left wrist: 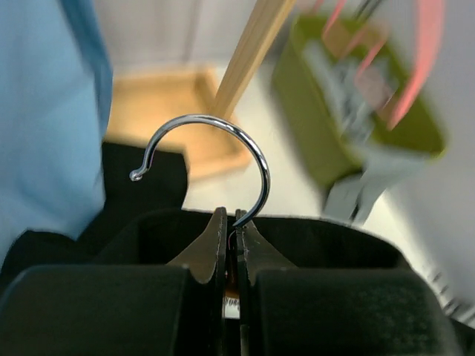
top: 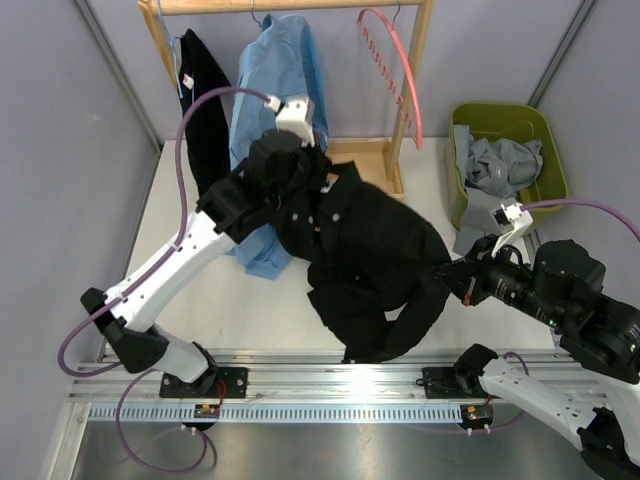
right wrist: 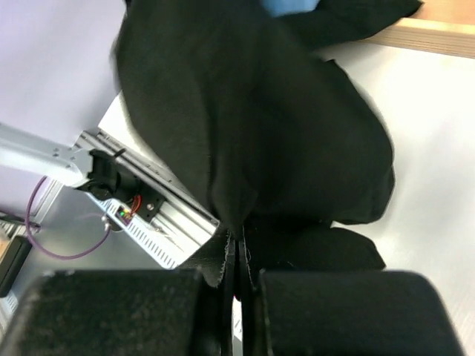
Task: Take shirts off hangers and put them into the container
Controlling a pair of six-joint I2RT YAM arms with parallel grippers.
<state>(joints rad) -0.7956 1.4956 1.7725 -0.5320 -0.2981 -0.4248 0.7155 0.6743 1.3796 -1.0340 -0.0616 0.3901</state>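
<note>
Left wrist: left tool pinches hook; right tool pinches black shirt.

Big black shirt hangs crumpled between the grippers above the table, a metal hook poking up at its collar. The light blue shirt and another black shirt hang off the rail, with a bare pink hanger next to them. The grey shirt sits in the olive-green container, spilling over its near wall.

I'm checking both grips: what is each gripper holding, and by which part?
The left gripper pinches the hanger's metal hook at its stem; the right gripper pinches a fold of the black shirt.
</note>
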